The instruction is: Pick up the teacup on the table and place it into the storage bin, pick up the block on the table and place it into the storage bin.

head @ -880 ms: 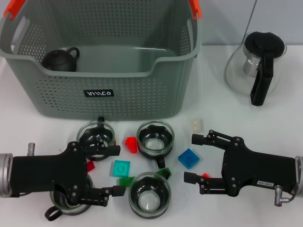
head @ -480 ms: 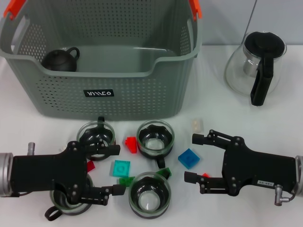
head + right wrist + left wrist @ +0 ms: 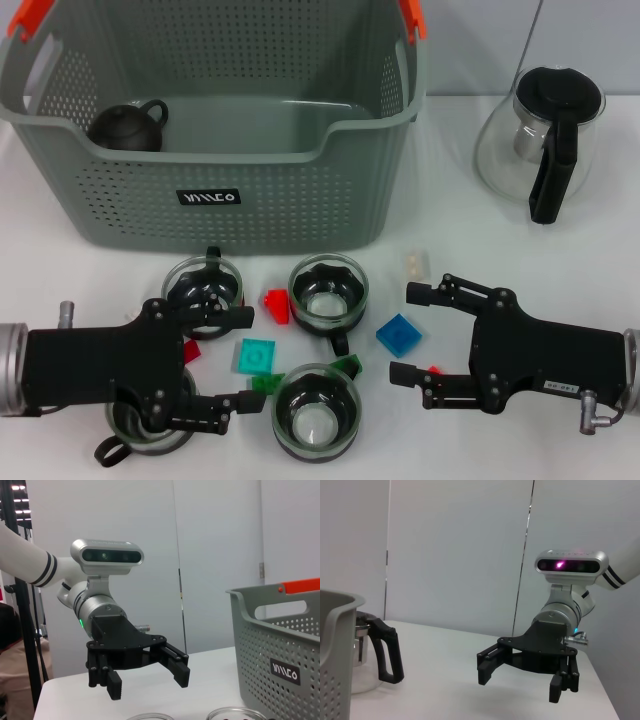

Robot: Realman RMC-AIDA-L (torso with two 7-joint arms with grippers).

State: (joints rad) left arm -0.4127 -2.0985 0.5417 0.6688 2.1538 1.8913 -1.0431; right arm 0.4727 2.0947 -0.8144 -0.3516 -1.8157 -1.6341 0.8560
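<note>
Two spread grippers flank the storage bin's (image 3: 150, 215) near side, left gripper (image 3: 245, 360) nearest a teacup (image 3: 203, 290), right gripper (image 3: 408, 335) beside the blue block (image 3: 398, 334).

A white table (image 3: 600, 240) carries everything. At its far side stands the storage bin (image 3: 215, 130), and at the far right the glass teapot (image 3: 543, 140) with its black lid and handle. In front of the bin sit four glass teacups: a far-left teacup (image 3: 203, 288), a far-middle teacup (image 3: 328, 292), a near-middle teacup (image 3: 316, 412) and a near-left teacup (image 3: 140, 425), partly hidden. Among them lie small blocks: a red block (image 3: 276, 305), a teal block (image 3: 257, 355), a green block (image 3: 267, 382), a blue block (image 3: 398, 334) and a pale clear block (image 3: 416, 264) just beyond it
</note>
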